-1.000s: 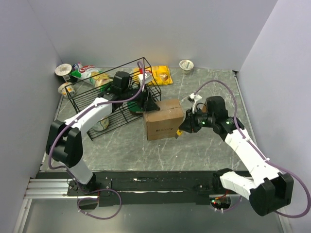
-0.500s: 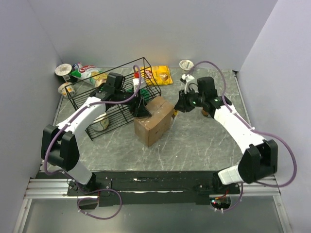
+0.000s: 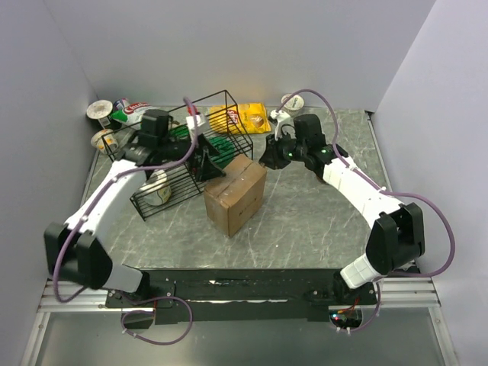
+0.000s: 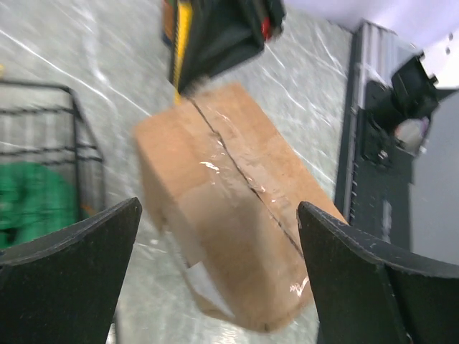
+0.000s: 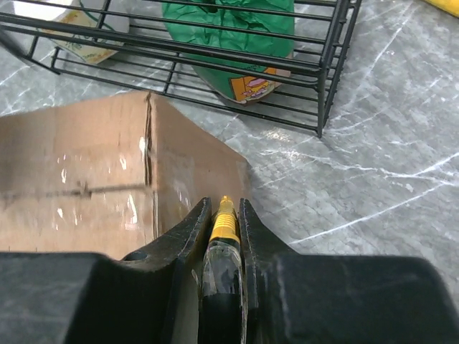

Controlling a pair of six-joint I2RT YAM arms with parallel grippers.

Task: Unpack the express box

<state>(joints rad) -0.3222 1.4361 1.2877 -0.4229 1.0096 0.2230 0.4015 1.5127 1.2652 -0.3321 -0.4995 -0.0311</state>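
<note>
The express box (image 3: 235,194), a brown taped carton, stands turned cornerwise on the table's middle. My left gripper (image 3: 209,164) hovers at its far left corner beside the black wire basket (image 3: 171,191). In the left wrist view the gripper (image 4: 219,208) is open, its fingers (image 4: 64,287) wide apart over the box (image 4: 237,229) with its taped seam. My right gripper (image 3: 268,156) is just behind the box's far corner. In the right wrist view it (image 5: 224,204) is shut on a yellow utility knife (image 5: 224,223), whose tip is near the box's corner (image 5: 107,172).
The basket (image 5: 215,57) holds a green bag (image 5: 229,29) and a cup (image 3: 158,189). A yellow snack bag (image 3: 242,118), a cup (image 3: 292,101), two more cups (image 3: 100,110) and a packet (image 3: 133,113) lie along the back wall.
The box has turned and slid left and nearer. The right gripper swung with the knife from the box's right side to behind it. The left arm drew back left; the basket stayed in place.
</note>
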